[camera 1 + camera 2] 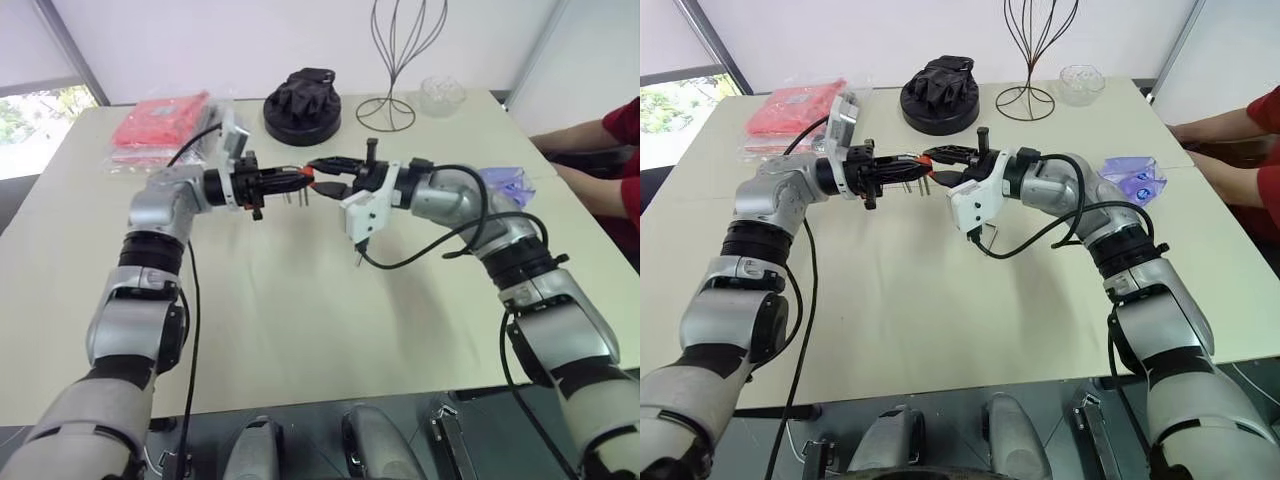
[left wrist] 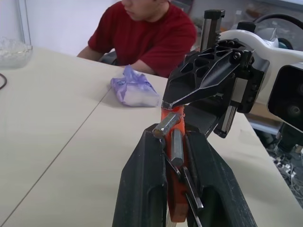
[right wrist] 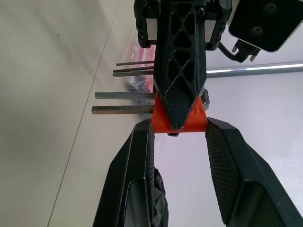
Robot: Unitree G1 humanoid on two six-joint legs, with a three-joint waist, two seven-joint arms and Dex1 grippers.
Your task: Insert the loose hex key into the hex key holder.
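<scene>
The hex key holder [image 3: 180,120] is held in the air above the bench [image 1: 300,330], toward 12 o'clock from the bench's middle. It is pinched across its orange body by the left end effector, which comes in from 9 o'clock. The right end effector comes in from 3 o'clock and its fingers are parted at the same spot. An L-shaped rod, taken to be the loose hex key [image 2: 174,144], is seen lying on the bench. The seated keys [image 3: 123,102] stick out of the block toward 6 o'clock in the head views. For the insertion to go well, the holder should be kept rigid by the left grip. The loose key's long leg should be lined up parallel with the seated keys, and its short bend kept turned the same way as theirs. It should then be pressed straight along its slot with light, even force, so that the block is not twisted out of the pinch. The empty slot is covered by the fingers. The left fingers clamp the block, not the loose key. The loose key is not seated yet.
</scene>
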